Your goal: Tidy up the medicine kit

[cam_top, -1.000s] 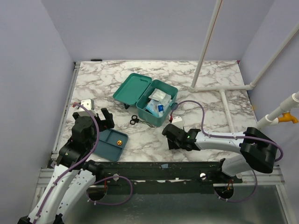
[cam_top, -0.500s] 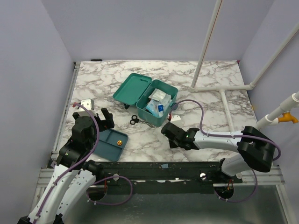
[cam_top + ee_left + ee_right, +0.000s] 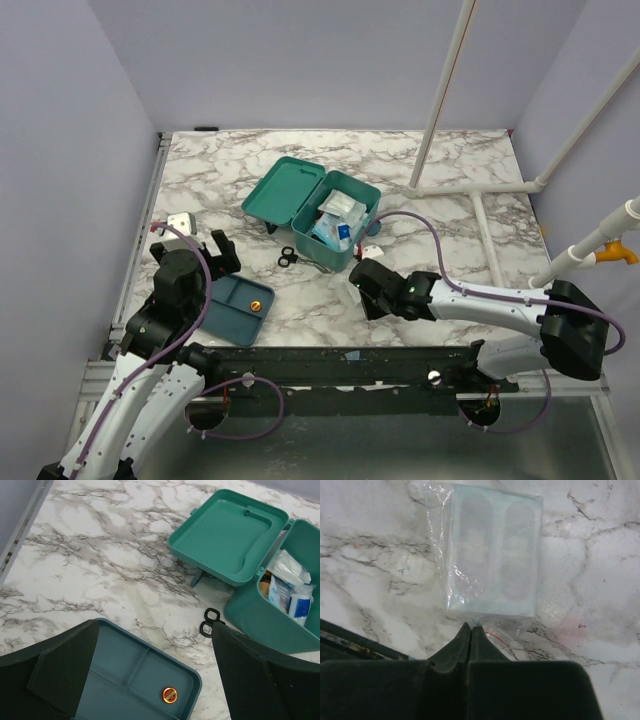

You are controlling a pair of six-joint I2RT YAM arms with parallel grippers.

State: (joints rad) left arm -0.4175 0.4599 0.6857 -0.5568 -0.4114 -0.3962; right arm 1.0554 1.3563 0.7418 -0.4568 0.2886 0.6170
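The medicine kit (image 3: 345,236) (image 3: 260,622) stands open at mid-table, its lid (image 3: 283,190) (image 3: 227,530) folded back to the left and packets and wrapped dressings inside. My right gripper (image 3: 358,290) (image 3: 471,627) is just in front of it, shut on the near edge of a clear plastic bag (image 3: 490,555) holding two plaster strips; the bag is held just above the marble. My left gripper (image 3: 208,250) (image 3: 155,626) hangs wide open above the far end of the dark teal tray (image 3: 228,312) (image 3: 135,672), holding nothing.
A small round gold-and-red tin (image 3: 256,305) (image 3: 170,695) sits in the tray. Black scissors (image 3: 288,258) (image 3: 210,621) lie between tray and kit. A white part is mounted on each of my arms. White pipes (image 3: 480,190) cross the right side.
My right gripper's jaws have closed on the bag's edge and that arm has shifted a little. The left gripper has drifted slightly left, still open.
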